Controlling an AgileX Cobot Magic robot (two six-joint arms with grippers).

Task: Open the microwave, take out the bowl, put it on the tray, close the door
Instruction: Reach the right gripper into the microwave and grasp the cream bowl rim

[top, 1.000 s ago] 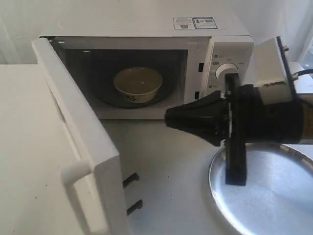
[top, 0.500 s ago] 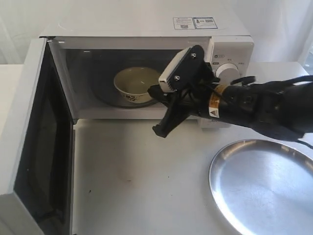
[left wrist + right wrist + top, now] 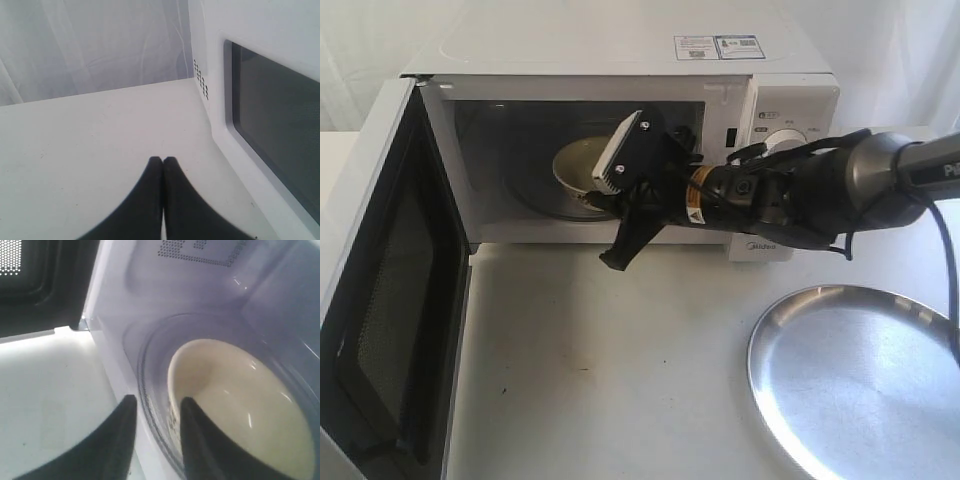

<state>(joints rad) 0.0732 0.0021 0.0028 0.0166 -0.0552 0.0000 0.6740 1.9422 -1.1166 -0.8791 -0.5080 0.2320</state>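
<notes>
The small cream-white ceramic bowl (image 3: 235,405) sits on the glass turntable plate (image 3: 156,357) inside the white boxy microwave (image 3: 620,50), upper centre of the exterior view. The right gripper (image 3: 157,401), fingers apart, seems to straddle the bowl's near rim; contact is unclear. A shallow pinch could slip, or a finger could shove the bowl. The arm hides most of the bowl from outside. The left gripper (image 3: 162,161), fingers pressed together on nothing, hangs beside the white door (image 3: 220,115). The shiny round silver tray (image 3: 860,390) lies lower right.

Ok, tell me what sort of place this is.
Probably a lab bench staged as a kitchen counter: a microwave and a silver tray sit on a plain white table, with white curtain behind rather than kitchen walls.
</notes>
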